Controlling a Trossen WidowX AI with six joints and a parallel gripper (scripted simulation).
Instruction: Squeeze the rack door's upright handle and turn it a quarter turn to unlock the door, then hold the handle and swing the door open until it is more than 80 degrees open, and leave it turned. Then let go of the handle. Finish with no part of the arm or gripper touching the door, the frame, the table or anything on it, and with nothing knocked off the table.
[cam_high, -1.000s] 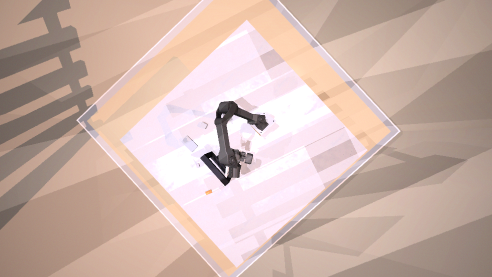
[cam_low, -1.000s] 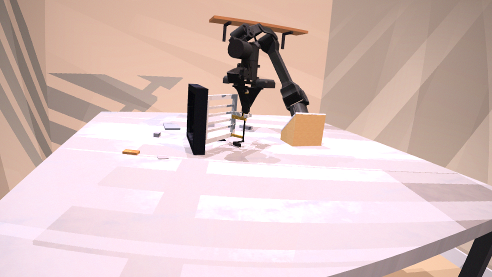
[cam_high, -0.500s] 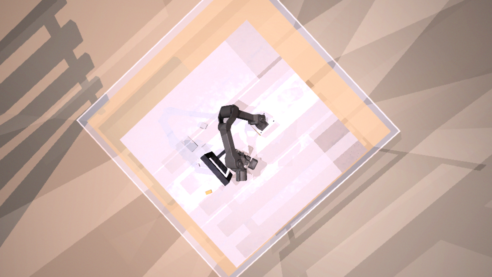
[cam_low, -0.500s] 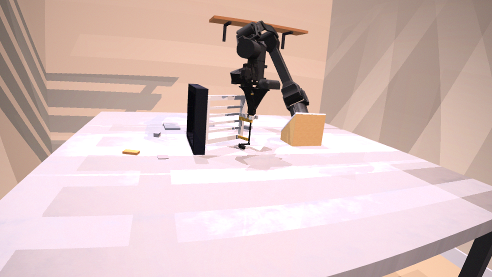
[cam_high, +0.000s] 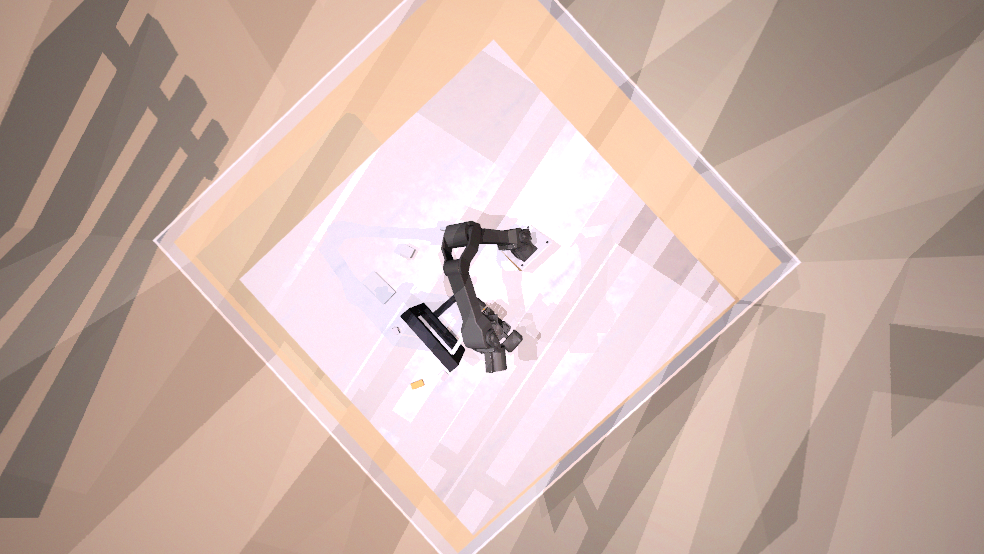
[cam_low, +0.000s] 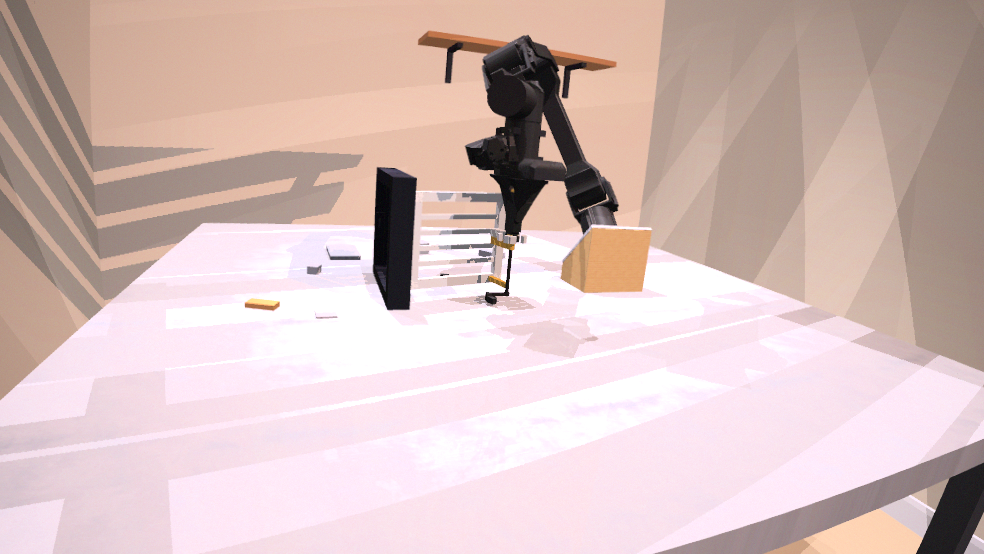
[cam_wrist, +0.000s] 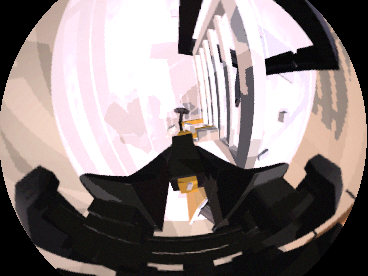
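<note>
Gripping seemingly the handle — tool (cam_low: 513, 232) (cam_wrist: 183, 149) | pale table (cam_low: 426, 440) (cam_high: 550, 385) — shadow-streaked | beige walls (cam_low: 241, 103) (cam_high: 895, 137), wooden shelf (cam_low: 475, 45)

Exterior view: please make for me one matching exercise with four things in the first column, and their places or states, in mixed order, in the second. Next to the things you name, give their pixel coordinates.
Things
1. End effector (cam_low: 510, 233) (cam_wrist: 183, 149)
2. Rack frame (cam_high: 430, 338) (cam_low: 401, 240) (cam_wrist: 325, 55)
3. Small yellow block (cam_high: 417, 384) (cam_low: 262, 304)
4. Wedge-shaped block (cam_high: 541, 252) (cam_low: 614, 261) (cam_wrist: 194, 204)

Places or states
A. Lying flat, left of the black upright structure
B. Closed on the door's upright handle (cam_low: 509, 269) (cam_wrist: 181, 119)
C. Tan-sided, right of the handle
D. Black, standing upright, left of the handle

Right pairs: 1-B, 2-D, 3-A, 4-C
</note>
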